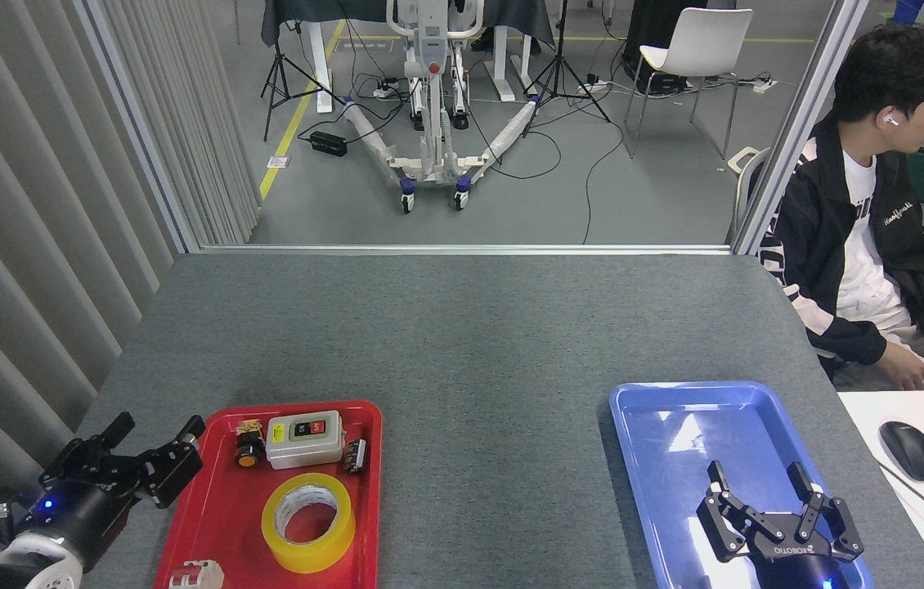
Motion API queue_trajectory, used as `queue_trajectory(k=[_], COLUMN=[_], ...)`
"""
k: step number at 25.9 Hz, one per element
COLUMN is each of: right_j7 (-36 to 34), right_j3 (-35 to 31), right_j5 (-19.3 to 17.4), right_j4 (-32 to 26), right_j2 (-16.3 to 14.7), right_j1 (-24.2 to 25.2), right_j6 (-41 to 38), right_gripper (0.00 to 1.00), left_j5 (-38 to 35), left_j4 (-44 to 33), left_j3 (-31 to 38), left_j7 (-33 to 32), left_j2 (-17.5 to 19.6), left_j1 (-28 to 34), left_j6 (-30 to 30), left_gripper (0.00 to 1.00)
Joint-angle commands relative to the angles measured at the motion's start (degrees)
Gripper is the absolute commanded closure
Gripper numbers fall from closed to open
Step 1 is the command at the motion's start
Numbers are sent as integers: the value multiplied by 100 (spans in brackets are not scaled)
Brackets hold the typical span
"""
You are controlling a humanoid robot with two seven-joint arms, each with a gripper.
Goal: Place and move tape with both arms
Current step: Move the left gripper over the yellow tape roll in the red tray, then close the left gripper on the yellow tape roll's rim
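1. Nearest the robot, the right black two-finger gripper [760,479] hung over the near end of the shallow blue plastic tray [658,425], fingers spread apart and holding nothing.
2. The left black two-finger gripper [158,426] hovered just outside the left rim of the shallow red plastic tray [225,523], tilted toward it, its fingers likewise parted and empty.
3. The wide roll of translucent yellow packing tape [308,522] lay flat in the red tray's near half, white core facing up, untouched and a little to the right of the left gripper.
4. Behind the roll, at the tray's far end, sat a grey switch box with a red and black button [304,438], beside a small black-and-orange knob [248,451].
5. Judged from this, the pick-up had not begun: the step in hand was the left arm's approach.
6. The next move called for bringing the left gripper over the roll and straddling its wall, one finger inside the core, clear of the switch box.
7. Farther off, a seated person in a black jacket [863,221] waited beyond the grey felt-covered table [462,327].
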Motion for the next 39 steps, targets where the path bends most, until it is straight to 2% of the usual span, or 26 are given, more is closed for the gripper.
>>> queue_trajectory(k=[1,4,7,9,21,25,29,32,39], right_j7=[-11,-11,-29,-29,-29,-29,-29,-29,-29], right_j3=[0,26,70,70,79,79,88,88,105], right_j5=[-9,0,0,0,17,17,17,17,26], right_j4=[-1,-1,-36,-36,-54,-54,-54,-45,-45], right_j2=[-25,-8,1,-8,-43,-34,-17,-8,19], right_j1=[2,20,28,28,28,28,46,46,178], right_j6=[9,1,10,18,9,9,9,9,18], right_gripper=[0,0,0,0,0,0,0,0,0], left_j5=[166,175,184,184,307,1010,1010,1010,1010], left_j4=[-33,-51,11,90,468,609,732,775,1109], left_j3=[-73,-117,-495,-750,-2139,-2192,-2464,-2482,-2561], left_j7=[-887,-1388,-2003,-2179,-2346,-2346,-2425,-2557,-2618], left_j2=[187,258,363,407,680,671,662,636,565], left_j1=[-200,-305,-543,-701,-1457,-1492,-1764,-1817,-1870], left_j6=[-107,-116,-124,-124,-151,-186,-142,-124,-89], left_gripper=[0,0,0,0,1,1,1,10,10])
